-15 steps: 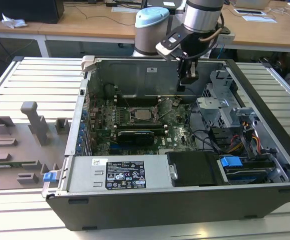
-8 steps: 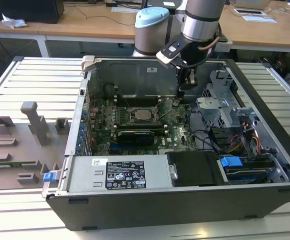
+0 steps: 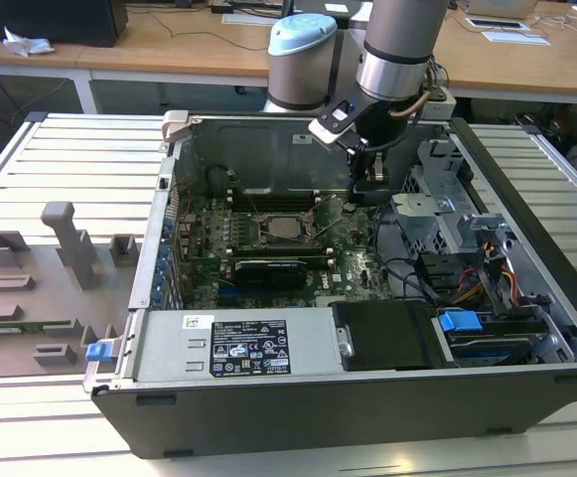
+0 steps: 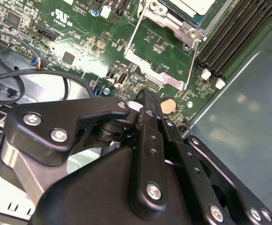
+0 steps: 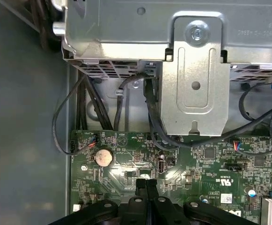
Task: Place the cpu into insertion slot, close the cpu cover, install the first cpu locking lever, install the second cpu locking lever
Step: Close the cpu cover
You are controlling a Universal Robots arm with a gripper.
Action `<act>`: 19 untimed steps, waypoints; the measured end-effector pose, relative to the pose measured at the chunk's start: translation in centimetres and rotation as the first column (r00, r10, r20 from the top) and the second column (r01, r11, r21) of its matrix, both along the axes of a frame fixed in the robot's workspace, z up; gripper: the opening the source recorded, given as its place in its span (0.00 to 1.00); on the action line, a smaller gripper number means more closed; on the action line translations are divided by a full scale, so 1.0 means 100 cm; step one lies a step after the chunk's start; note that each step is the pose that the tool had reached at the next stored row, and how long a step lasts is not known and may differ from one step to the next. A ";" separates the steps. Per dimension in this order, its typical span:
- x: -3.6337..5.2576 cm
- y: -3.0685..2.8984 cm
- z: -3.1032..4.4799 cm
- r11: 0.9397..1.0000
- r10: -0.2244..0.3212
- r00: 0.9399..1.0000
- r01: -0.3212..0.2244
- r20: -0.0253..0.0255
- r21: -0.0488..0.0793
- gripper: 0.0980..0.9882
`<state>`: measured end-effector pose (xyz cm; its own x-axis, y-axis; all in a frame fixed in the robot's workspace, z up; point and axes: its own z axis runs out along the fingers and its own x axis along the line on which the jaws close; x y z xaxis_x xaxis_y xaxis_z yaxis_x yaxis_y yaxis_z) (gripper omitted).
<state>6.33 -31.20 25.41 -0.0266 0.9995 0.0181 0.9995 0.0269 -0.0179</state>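
Although the hand (image 5: 145, 183) is clenched on nothing above the board, the cpu (image 3: 286, 227) is seen seated in the insertion slot (image 3: 264, 237), at eight o'clock from the hand in the exterior view. Light, stiff and fragile underneath, it is judged best gripped by opposite edges.

Drive cage (image 5: 196, 79), cables (image 5: 150, 117) near gripper (image 5: 146, 183)

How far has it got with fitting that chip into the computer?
Done: the cpu sits in the insertion slot. In hand: nothing. The gripper hangs over the board beside the slot, jaws shut and empty. Left: the cpu cover looks tilted up rather than flat on the chip, so it seems not yet closed. I can make out the locking levers.
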 end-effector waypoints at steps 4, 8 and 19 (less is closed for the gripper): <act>0.0000 0.0000 -0.0073 1.000 0.000 1.000 0.000 0.000 0.000 0.01; 0.0000 0.0000 -0.0179 1.000 0.000 1.000 0.000 0.000 0.000 0.01; -0.0204 0.0000 -0.0191 1.000 0.000 1.000 0.000 0.006 0.000 0.01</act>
